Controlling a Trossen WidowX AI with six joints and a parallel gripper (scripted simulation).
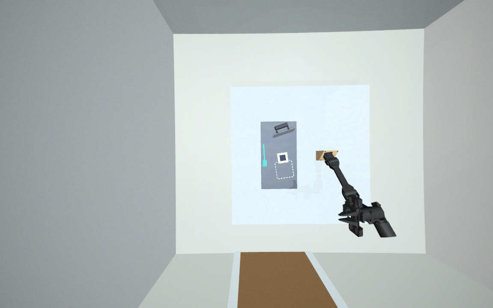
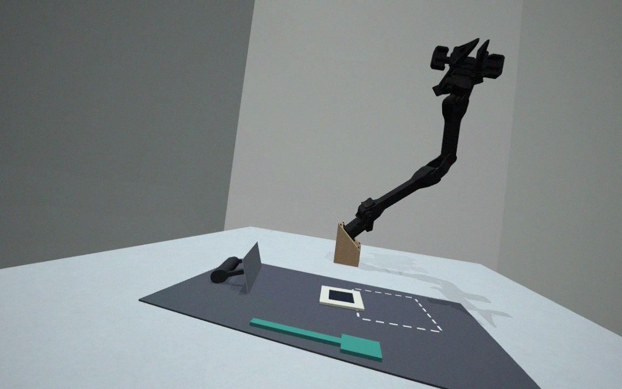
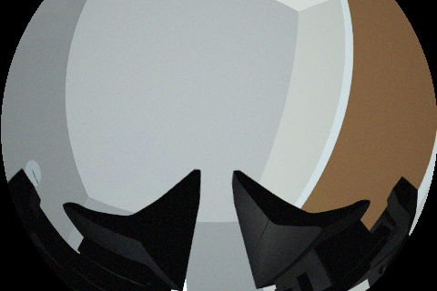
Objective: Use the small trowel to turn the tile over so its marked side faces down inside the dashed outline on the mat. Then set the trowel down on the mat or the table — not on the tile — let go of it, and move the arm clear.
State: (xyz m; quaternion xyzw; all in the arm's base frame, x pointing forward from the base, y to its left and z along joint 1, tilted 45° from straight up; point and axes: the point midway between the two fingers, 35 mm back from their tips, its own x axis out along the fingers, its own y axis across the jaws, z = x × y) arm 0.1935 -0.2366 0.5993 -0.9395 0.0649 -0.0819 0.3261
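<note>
Claw (image 2: 471,47), nearly together and empty, high off table; should open, descend squarely over black trowel (image 2: 316,336) handle.

Teal spatula (image 2: 320,336), cream tile (image 2: 342,297) with navy square

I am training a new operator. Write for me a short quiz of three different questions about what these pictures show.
1. True or false: the gripper holds the grey trowel.
2. Which side of the tile faces up? A) the dark marked side B) a plain side
3. Fill in: the tile lies ____ the dashed outline, touching its edge.

Key
1. False. The trowel lies on the mat; the gripper is high in the air, nearly closed, with nothing between its fingers.
2. A
3. outside
</note>
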